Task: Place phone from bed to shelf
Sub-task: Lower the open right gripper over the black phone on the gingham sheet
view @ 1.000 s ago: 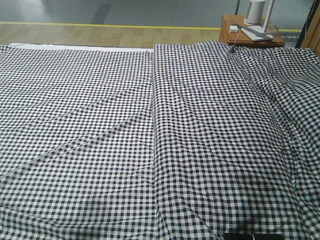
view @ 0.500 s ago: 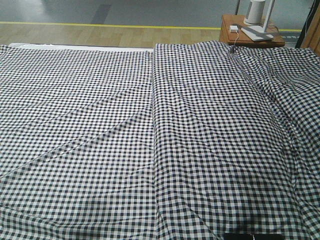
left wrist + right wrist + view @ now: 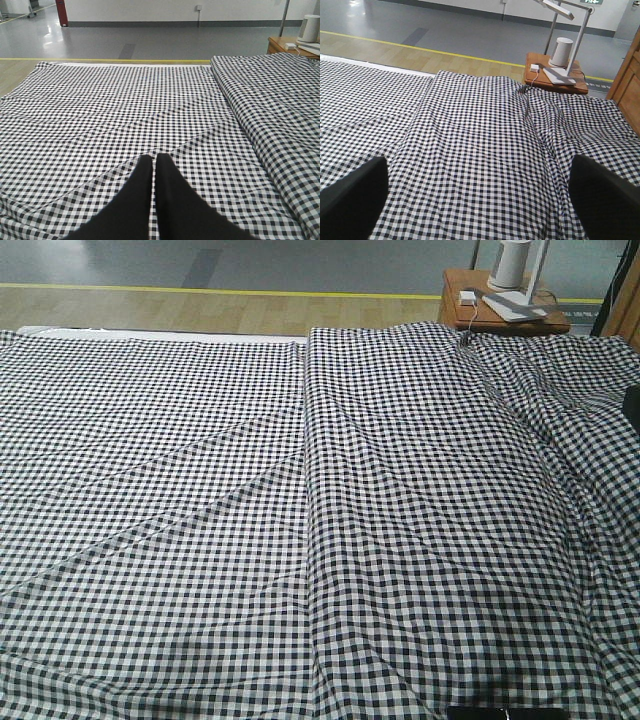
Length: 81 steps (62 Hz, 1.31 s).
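Right tool (image 3: 477,165) spread wide, empty; left tool (image 3: 152,169) pinched closed. Phone (image 3: 505,713), likely the dark strip at the near edge of the bed (image 3: 200,490), lies crosswise, right of centre. Your right arm's nearer.

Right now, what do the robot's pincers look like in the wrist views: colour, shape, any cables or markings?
The left pincer shows two matte black fingers, broad at the base and tapering to blunt tips. The right pincer appears only as two plain black, blurred fingers at the lower corners of its wrist view. No cables or markings show on either.
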Available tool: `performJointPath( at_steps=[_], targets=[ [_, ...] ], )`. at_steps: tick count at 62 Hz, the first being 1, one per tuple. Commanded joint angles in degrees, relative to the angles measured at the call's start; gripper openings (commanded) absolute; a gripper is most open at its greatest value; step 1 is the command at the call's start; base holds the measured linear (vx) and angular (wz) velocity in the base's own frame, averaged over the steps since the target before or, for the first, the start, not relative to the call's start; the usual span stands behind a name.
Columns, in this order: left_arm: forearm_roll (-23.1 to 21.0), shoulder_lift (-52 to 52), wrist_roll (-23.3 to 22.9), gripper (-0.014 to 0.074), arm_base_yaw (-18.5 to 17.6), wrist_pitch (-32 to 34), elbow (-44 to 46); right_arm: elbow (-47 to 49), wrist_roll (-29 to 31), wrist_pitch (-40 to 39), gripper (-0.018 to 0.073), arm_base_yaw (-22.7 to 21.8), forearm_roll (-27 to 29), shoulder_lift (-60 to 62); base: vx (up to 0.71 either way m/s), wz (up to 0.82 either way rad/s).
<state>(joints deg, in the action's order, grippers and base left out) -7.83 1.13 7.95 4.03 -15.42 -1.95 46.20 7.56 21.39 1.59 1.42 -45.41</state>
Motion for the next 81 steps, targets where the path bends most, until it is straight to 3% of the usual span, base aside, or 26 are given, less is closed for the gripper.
performJointPath(
  at_steps=[1,33,41,54,62,68,81],
  targets=[
    [-0.5,0.3,-0.2,0.0001,-0.3,3.9,-0.2,1.9,0.4,-5.4,0.0701,-0.2,-0.7,0.1,0.0,0.0],
    [-0.5,0.3,-0.2,0.0001,-0.3,3.9,-0.2,2.0,-0.5,-1.9,0.0538,-0.3,-0.5,0.1,0.0,0.0],
    [-0.5,0.3,-0.2,0.0001,-0.3,3.9,-0.2,2.5,-4.2,0.0,0.0531,-0.3,-0.7,-0.9,0.0,0.0],
    [-0.5,0.3,-0.2,0.0001,-0.3,3.9,-0.2,9.9,-9.3,10.8,0.0531,-0.4,-5.2,-8.9,0.0,0.0],
    [-0.5,0.3,-0.2,0.0001,-0.3,3.9,-0.2,15.0,-14.5,15.9,0.0531,-0.5,-13.4,-14.3,0.0,0.0],
    [-0.5,0.3,-0.2,0.0001,-0.3,3.9,-0.2,18.0,-16.4,19.1,0.0531,-3.8,-16.1,-17.7,0.0,0.0],
    [-0.5,0.3,-0.2,0.0001,-0.3,3.9,-0.2,19.9,-12.1,19.8,0.0531,-20.1,-13.5,-22.5,0.0,0.0]
  ],
)
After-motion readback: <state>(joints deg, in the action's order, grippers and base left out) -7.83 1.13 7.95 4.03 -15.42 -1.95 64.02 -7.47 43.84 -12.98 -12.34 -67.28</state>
